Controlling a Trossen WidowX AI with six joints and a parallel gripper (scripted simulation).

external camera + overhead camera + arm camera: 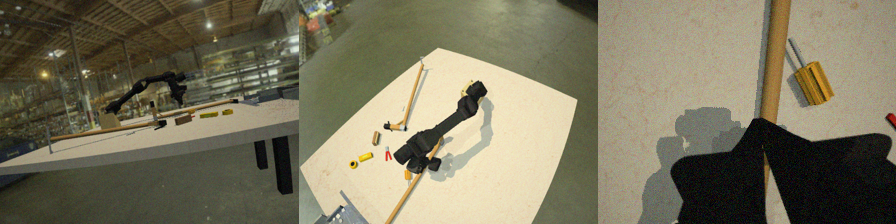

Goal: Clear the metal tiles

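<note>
My gripper [181,103] [757,123] is shut and empty, fingertips together above a long wooden shaft [400,203] [775,60] [208,105] that lies on the table and runs toward the steel parts. A black piece [235,101] is at its far end. A second wooden-shafted tool [414,90] [103,131] lies to the left, with a thin metal piece at one end. I cannot tell for certain which one is the scraper. Grey steel parts [354,213] [268,94] of the bench plate and catch box are at the table's far end, cut off in the top view. Several pale tiles [338,216] show there.
A screwdriver-like yellow tool [407,175] [814,83] lies beside the shaft. Red pliers [388,155], a brown block [376,138] [183,119], a yellow level [365,157] [209,114] and a yellow tape roll [353,164] [227,112] lie left of the arm. A black-headed tool [394,126] is near the second shaft.
</note>
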